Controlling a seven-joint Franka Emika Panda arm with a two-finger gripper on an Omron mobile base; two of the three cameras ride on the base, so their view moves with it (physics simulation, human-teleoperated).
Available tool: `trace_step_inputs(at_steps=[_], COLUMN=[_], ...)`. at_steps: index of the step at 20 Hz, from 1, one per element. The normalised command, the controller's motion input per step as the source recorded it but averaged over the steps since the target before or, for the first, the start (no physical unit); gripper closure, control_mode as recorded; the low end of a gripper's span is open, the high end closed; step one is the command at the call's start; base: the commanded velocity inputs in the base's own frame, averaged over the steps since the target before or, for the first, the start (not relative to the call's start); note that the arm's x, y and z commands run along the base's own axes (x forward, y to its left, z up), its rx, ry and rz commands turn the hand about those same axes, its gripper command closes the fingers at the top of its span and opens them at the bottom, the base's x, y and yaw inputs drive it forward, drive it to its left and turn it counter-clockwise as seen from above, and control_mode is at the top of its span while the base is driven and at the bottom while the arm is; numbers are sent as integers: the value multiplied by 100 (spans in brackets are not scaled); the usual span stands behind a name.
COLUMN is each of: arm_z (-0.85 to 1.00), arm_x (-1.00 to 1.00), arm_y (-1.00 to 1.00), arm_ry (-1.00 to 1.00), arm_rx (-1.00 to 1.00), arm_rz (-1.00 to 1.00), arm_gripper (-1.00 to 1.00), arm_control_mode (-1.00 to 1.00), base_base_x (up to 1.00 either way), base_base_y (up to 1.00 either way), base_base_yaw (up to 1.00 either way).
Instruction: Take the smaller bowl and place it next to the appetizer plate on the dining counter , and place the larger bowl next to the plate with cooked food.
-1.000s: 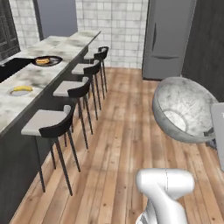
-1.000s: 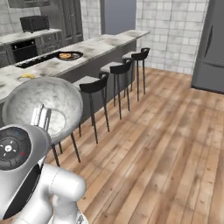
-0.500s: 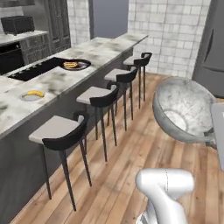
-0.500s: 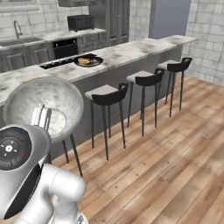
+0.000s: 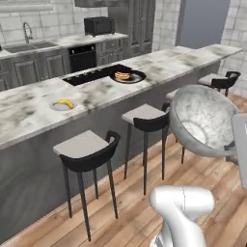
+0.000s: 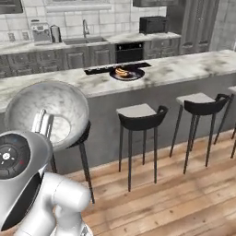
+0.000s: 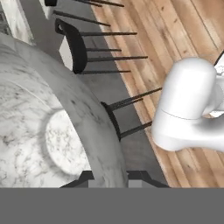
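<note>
Base has swung to face dining counter (image 5: 29, 113).

Grey speckled larger bowl (image 5: 202, 120) tilted in midair; banana appetizer plate (image 5: 63, 104), dark hot-dog plate (image 5: 128, 76) on marbled dining counter (image 5: 29, 116)

Grey-white speckling is shown on the larger bowl (image 5: 202, 118). White-grey marbling covers the bench (image 5: 29, 113), dark grey below. A yellow banana (image 5: 64, 102) and black-backed stools (image 6: 141, 120) are seen.

A glossy white arm (image 6: 60, 203) of rounded segments is seen, with a dark round joint cap (image 6: 11, 156) marked by small light dots.
</note>
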Motion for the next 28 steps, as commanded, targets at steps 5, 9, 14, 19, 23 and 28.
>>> trace_step_inputs(at_steps=[5, 9, 14, 19, 23, 28], arm_z=[0, 0, 0, 0, 0, 0], arm_x=[0, 0, 0, 0, 0, 0], arm_y=[0, 0, 0, 0, 0, 0], arm_ry=[0, 0, 0, 0, 0, 0], arm_rx=[0, 0, 0, 0, 0, 0], arm_rz=[0, 0, 0, 0, 0, 0], arm_gripper=[100, 100, 100, 100, 100, 100], arm_control_mode=[100, 100, 100, 100, 100, 100], base_base_x=[29, 16, 3, 78, 97, 100], base_base_y=[-22, -74, -100, -98, -100, -31], base_base_yaw=[87, 60, 39, 32, 19, -1])
